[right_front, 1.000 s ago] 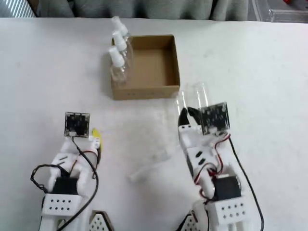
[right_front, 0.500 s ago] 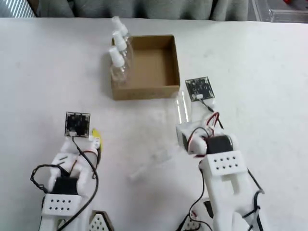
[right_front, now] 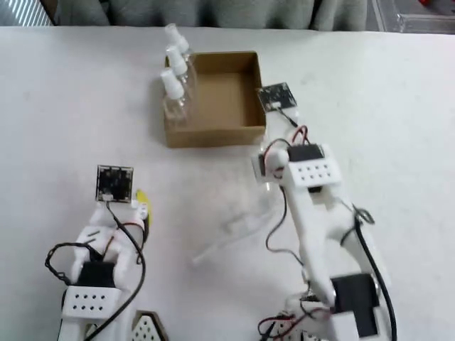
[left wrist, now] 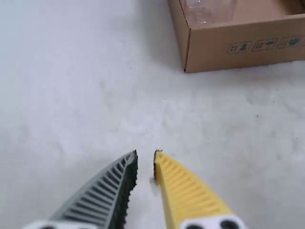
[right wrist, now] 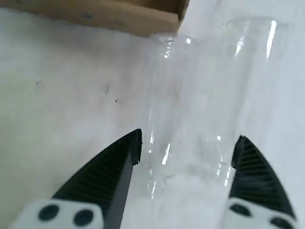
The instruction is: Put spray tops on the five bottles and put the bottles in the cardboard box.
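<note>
Advice for right pincer (right wrist: pixel 188 140), open wide facing 2 topless clear bottles (right wrist: pixel 167 95) on tabletop (right wrist: pixel 57 95) just beside cardboard box (right wrist: pixel 95 16): centre over only 1, close gently, avoid knocking its neighbour.

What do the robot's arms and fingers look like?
The left arm and right arm are white with black cables, the right's also red, each carrying a dark square circuit board. The left gripper has one grey and one yellow finger; the right gripper two black ones, all tapered and ridged.
</note>
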